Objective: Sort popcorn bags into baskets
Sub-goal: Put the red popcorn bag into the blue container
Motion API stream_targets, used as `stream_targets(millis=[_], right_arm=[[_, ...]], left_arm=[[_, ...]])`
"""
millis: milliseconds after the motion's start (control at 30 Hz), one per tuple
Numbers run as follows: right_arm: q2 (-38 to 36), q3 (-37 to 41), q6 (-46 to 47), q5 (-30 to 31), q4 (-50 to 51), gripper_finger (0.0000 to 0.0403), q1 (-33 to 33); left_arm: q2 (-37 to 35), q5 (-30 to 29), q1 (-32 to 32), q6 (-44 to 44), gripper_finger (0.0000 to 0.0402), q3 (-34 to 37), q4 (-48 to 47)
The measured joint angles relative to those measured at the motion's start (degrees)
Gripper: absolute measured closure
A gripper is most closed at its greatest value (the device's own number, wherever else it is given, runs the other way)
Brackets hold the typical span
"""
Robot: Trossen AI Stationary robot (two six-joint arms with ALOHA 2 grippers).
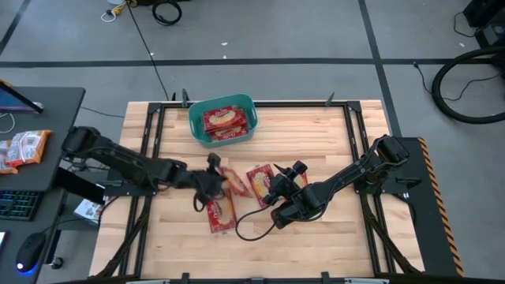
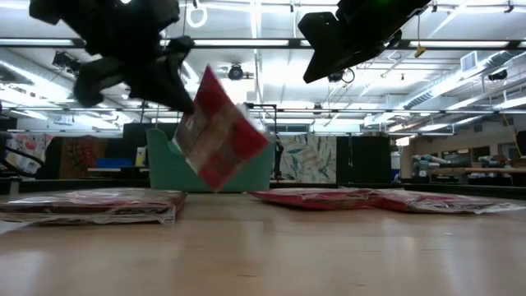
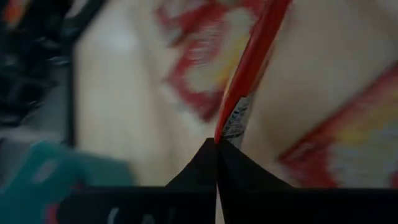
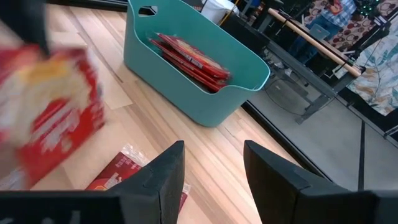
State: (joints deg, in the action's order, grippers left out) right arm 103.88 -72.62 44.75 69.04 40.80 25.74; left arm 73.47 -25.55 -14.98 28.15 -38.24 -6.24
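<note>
My left gripper [image 1: 211, 178] is shut on a red popcorn bag [image 2: 218, 131] that hangs above the table's middle. Other popcorn bags lie flat on the wood: one at the near side [image 1: 222, 213], two by the middle [image 1: 259, 181]. In the low view they show at the left [image 2: 90, 205] and the right [image 2: 329, 197]. The teal basket [image 1: 194, 118] stands at the far side, left of centre, with red bags [image 4: 193, 56] inside. My right gripper [image 4: 214, 168] hovers open over the table's middle, right of the held bag, pointing toward the basket. My left gripper pinches the bag's sealed edge [image 3: 235, 121] between its two shut fingers [image 3: 217, 165]; the wrist view shows the bag edge-on. The bag is held by its upper corner [image 2: 201, 82]. It hangs tilted below the fingers, lifted clear of the table.
A dark cable [image 1: 252, 233] loops on the wood below the right arm. A black desk at the left carries orange-and-white snack packets [image 1: 20, 148], a keyboard and a mouse. Black frame rails [image 1: 150, 142] run along the table's sides.
</note>
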Motion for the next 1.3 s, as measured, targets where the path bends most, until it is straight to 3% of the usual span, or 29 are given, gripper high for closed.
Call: stream_targets(millis=[200,433,700,1000,1300], right_arm=[[0.0,0.0,0.0,0.2,0.0,0.0234,0.0],[0.0,0.0,0.0,0.4,0.0,0.0234,0.0],[0.0,0.0,0.0,0.4,0.0,0.0234,0.0],[0.0,0.0,-0.2,0.4,-0.1,0.0234,0.0],[0.0,0.0,-0.4,0.4,-0.1,0.0234,0.0]], left_arm=[[-5.9,-7.6,4.7,0.1,0.0400,-0.1,0.4],[-6.8,-15.7,12.2,1.5,0.0401,-3.1,1.1],[-6.7,-14.6,23.8,1.5,0.0401,-5.8,1.6],[-0.3,-10.3,38.1,-2.5,0.0398,-5.4,1.1],[6.8,-8.7,41.2,-8.0,0.0386,-6.4,0.2]])
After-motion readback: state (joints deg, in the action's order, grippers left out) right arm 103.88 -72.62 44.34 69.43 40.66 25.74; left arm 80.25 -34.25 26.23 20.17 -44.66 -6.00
